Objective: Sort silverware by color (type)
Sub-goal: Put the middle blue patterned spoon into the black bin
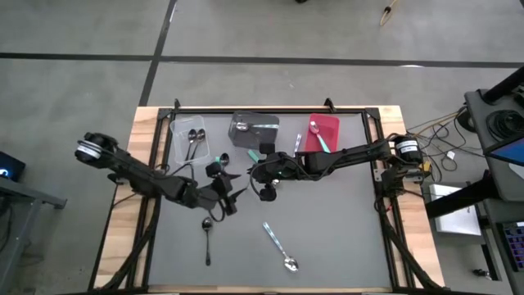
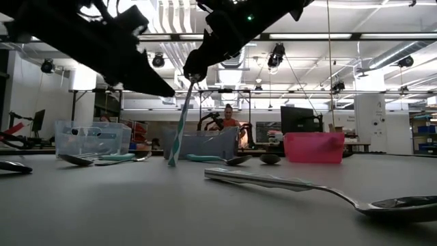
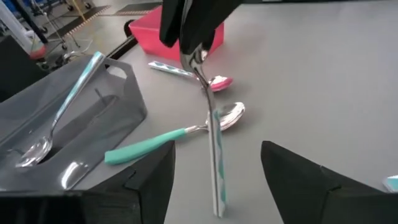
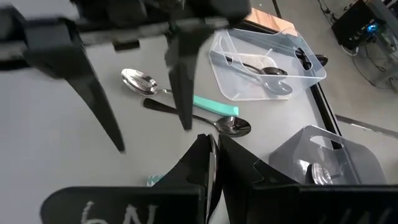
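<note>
My right gripper point(image 1: 264, 176) is at mid-table, shut on a silver spoon with a teal-striped handle point(image 2: 179, 123). The spoon stands tilted below it, also seen in the left wrist view point(image 3: 214, 149). My left gripper point(image 1: 228, 197) is open just left of it. Its fingers point(image 3: 149, 180) stand on either side of the spoon's lower handle without touching. A teal-handled spoon point(image 3: 168, 137) and a black spoon point(image 4: 199, 118) lie flat on the table nearby. Nearer the front lie a black spoon point(image 1: 207, 238) and a silver-and-teal spoon point(image 1: 280, 246). My right gripper pinches the spoon's bowl end point(image 3: 194, 53) between its two shut fingers, coming from above and pointing down. The spoon hangs tilted below the fingers, and its handle tip point(image 3: 219, 211) is in the air above the table.
Along the far edge stand a clear bin point(image 1: 190, 139) with dark spoons, a dark grey bin point(image 1: 254, 131) with a silver spoon and a red bin point(image 1: 322, 131) with a teal spoon. Bare table lies at the near right. A person point(image 2: 227, 116) shows in the room behind.
</note>
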Available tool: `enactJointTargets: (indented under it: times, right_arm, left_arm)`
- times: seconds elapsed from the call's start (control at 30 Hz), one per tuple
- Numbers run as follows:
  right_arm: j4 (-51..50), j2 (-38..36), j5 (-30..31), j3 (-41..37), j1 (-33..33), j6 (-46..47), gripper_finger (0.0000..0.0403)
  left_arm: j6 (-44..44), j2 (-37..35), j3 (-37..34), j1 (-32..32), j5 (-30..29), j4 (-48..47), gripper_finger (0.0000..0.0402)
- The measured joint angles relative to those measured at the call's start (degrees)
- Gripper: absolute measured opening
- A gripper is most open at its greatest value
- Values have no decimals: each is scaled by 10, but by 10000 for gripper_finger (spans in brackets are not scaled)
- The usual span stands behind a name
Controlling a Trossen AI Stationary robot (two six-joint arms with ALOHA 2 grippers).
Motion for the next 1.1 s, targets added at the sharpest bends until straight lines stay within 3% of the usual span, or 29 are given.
enactJointTargets:
  times: [0.23,0.5,0.83,0.97,1.1]
  right_arm:
    - [5,1,-2,0,0,-5,13]
    - [6,1,-2,0,0,-5,13]
    - [10,1,1,0,0,1,13]
    - [18,1,5,0,0,8,22]
    - [34,1,5,0,0,23,64]
  left_arm:
    - [49,58,0,56,90,86,207]
    - [47,97,-1,64,93,104,164]
    - [39,113,-1,63,69,121,19]
    - [42,109,-1,55,17,121,20]
    - [42,107,0,54,-4,130,14]
